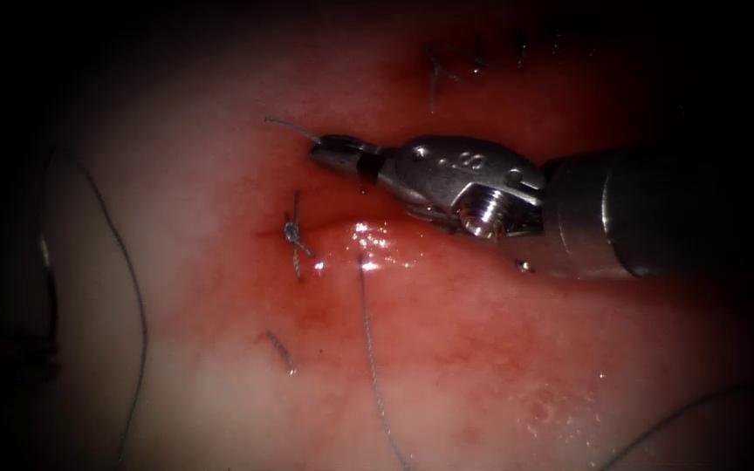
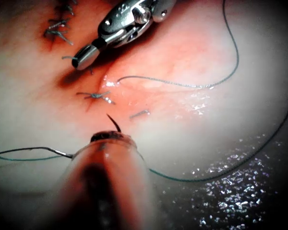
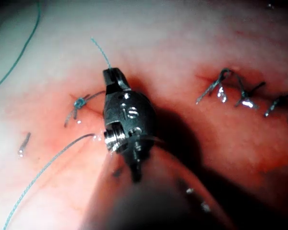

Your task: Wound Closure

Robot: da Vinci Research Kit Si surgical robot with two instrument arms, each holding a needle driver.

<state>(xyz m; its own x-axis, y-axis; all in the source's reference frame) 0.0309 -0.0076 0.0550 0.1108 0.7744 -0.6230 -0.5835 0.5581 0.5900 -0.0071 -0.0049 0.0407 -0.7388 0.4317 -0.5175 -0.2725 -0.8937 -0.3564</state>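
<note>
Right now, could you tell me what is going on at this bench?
The right end effector is shut on a short cut end of thread above the cut in the tissue. The left end effector holds the needle clear of the tissue, its thread trailing loose. A tied knot sits on the cut, and older stitches lie nearby.

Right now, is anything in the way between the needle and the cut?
Nothing visible blocks it. The left tool holds the needle near mid-curve, clear of the tissue, with bare tissue between its tip and the cut. The right tool, beyond the cut, grips a short thread end.
</note>
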